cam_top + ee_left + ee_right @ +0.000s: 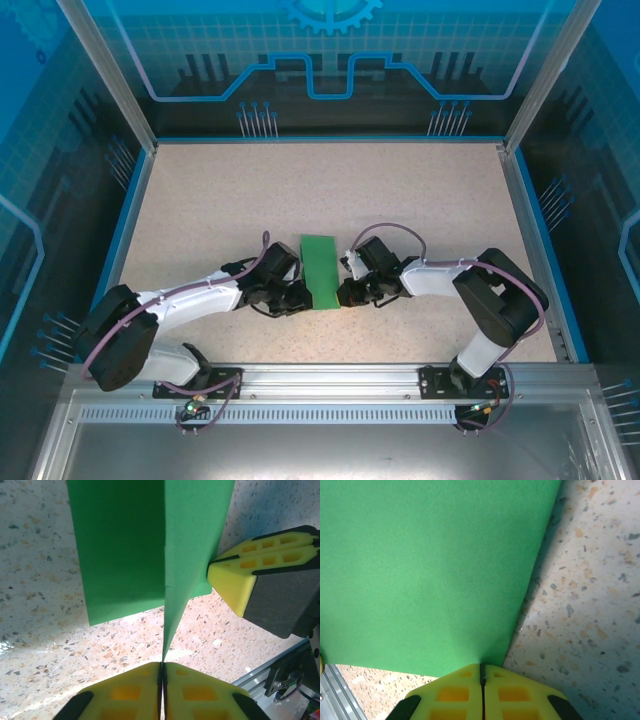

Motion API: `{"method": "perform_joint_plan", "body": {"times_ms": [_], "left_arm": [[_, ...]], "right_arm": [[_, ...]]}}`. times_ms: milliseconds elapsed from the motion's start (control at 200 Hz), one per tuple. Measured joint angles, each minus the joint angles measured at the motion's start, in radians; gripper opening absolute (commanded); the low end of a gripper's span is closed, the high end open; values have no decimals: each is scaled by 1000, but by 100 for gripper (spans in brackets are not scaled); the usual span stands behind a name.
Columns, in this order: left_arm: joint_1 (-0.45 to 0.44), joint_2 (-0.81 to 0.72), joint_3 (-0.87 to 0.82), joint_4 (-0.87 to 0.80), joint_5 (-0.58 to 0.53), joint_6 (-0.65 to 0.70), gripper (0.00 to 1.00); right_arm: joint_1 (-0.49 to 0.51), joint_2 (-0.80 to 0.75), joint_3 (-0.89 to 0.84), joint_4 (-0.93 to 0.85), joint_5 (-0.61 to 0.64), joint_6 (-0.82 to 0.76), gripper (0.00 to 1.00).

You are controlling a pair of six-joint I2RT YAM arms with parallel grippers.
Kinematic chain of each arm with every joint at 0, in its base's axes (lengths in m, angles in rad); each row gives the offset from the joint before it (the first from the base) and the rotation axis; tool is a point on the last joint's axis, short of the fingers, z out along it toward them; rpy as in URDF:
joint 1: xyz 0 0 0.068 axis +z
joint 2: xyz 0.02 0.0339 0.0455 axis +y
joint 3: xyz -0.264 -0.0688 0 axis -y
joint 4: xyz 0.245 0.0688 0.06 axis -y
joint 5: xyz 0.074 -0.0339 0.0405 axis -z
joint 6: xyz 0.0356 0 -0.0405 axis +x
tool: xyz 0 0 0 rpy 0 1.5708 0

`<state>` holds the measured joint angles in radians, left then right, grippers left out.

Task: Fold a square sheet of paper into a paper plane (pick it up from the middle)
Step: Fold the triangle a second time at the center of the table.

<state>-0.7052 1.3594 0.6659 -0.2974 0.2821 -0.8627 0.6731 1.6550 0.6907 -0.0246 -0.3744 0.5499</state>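
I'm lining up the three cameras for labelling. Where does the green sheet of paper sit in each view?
Top external: green sheet just below centre, between the left hand and right hand.
Left wrist: upper middle, narrowing down into that hand's closed yellow fingers.
Right wrist: covers the upper left, meeting the closed yellow fingers.
Shared landmark: the speckled tabletop beneath it.

No words, numbers, labels or brand names can be read on anything here; the one sign is a blue gear emblem (333,12) at the top of the back wall (200,60), with blue circuit-like lines (330,88) printed below it
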Motion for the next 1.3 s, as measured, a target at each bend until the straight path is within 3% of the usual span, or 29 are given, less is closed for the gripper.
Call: {"method": "perform_joint_plan", "body": {"times_ms": [125,1300], "left_arm": [[0,1,10,-13,-1,-3,6],[45,291,241,-17,60,7,8]], "right_arm": [[0,0,0,0,0,0,6],[-3,-42,-11,-19,19,-1,10]]}}
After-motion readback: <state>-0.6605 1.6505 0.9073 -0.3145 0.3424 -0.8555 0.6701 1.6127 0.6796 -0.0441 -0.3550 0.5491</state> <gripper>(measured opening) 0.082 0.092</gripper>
